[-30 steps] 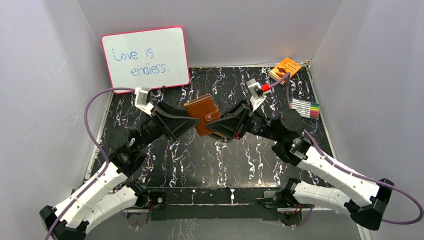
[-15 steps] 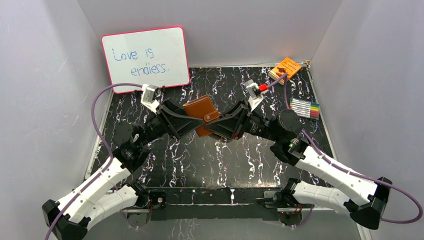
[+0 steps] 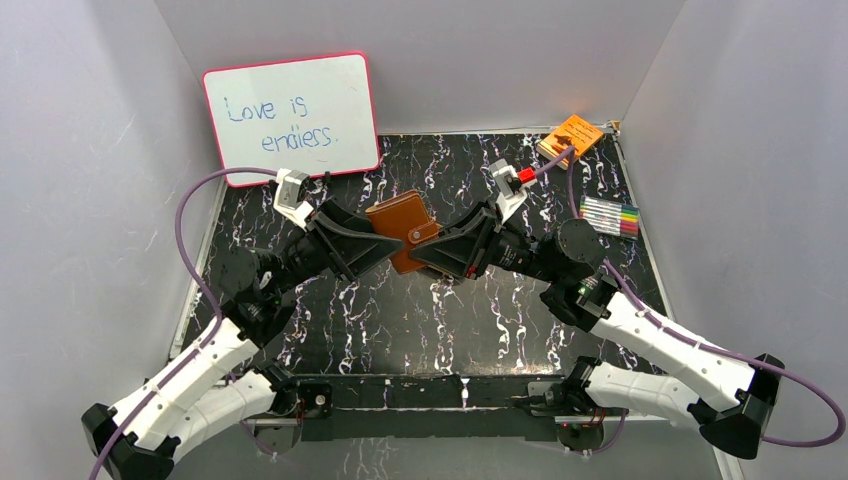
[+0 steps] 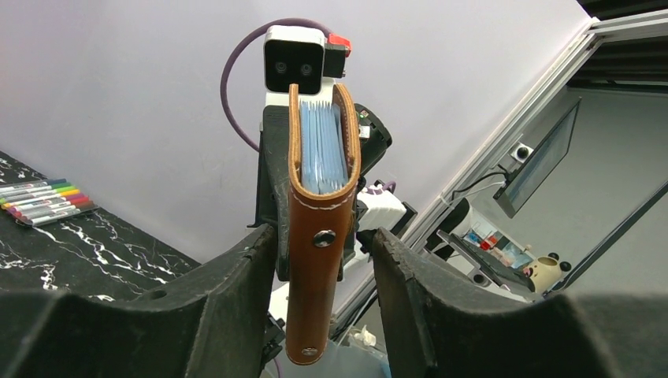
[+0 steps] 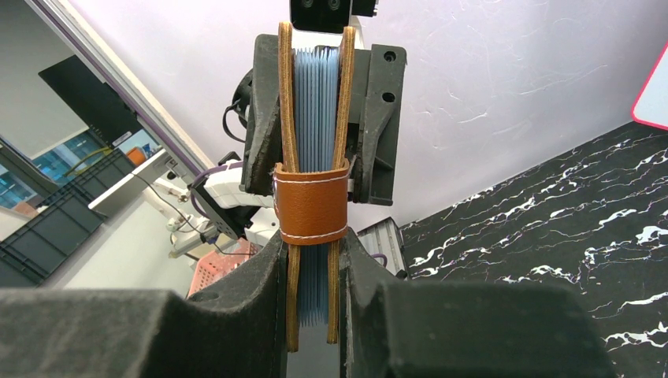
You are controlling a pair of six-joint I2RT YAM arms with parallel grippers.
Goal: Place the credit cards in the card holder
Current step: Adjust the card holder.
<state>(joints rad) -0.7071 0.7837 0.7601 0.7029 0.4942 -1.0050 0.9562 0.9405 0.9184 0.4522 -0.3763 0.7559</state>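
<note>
Two tools flanked card holder [image 3: 400, 222] above table [image 3: 420, 310] — right tool [image 5: 313, 252] clamped on its sides, left tool [image 4: 324, 240] spread wide around it. Back-left, whiteboard [image 3: 291, 117]; back-right, markers [image 3: 611, 215], orange booklet [image 3: 571, 135] — well apart.

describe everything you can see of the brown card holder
The card holder is reddish-brown leather with pale stitching, a strap wrapped across its open edge and a metal snap. Folded around a stack of pale blue leaves, it is held above the table, broad face upward. The right tool pinches it; the left tool straddles its other end, open.
</note>
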